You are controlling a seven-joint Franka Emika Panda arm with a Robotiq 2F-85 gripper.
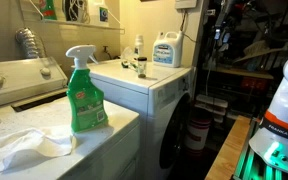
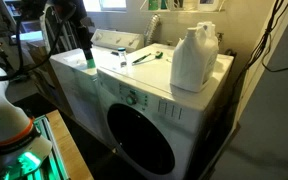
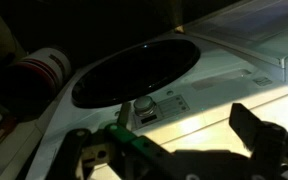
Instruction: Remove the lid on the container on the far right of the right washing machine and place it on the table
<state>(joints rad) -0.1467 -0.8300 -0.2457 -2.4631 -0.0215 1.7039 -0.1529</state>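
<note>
Both fingers [image 3: 256, 128] of the gripper [image 3: 172, 135] stand wide apart with nothing between them. In the wrist view they hang in front of the washing machine [image 3: 234, 50], facing its round dark door [image 3: 134, 75] and the control panel [image 3: 162, 104], whose markings are too dim to read. The jug [image 2: 194, 62] sits on the machine's flat top at the far corner, upright, well away from the gripper. Its blue label [image 1: 166, 53] shows in an exterior view, but none of the writing can be read. The cap [image 2: 205, 28] looks to be on the neck, though it is small and hard to make out. A small white bottle [image 1: 138, 47] stands near the jug. A green spray bottle [image 1: 84, 95] stands closer by, next to a crumpled cloth [image 1: 24, 148], and its label is also unreadable.
</note>
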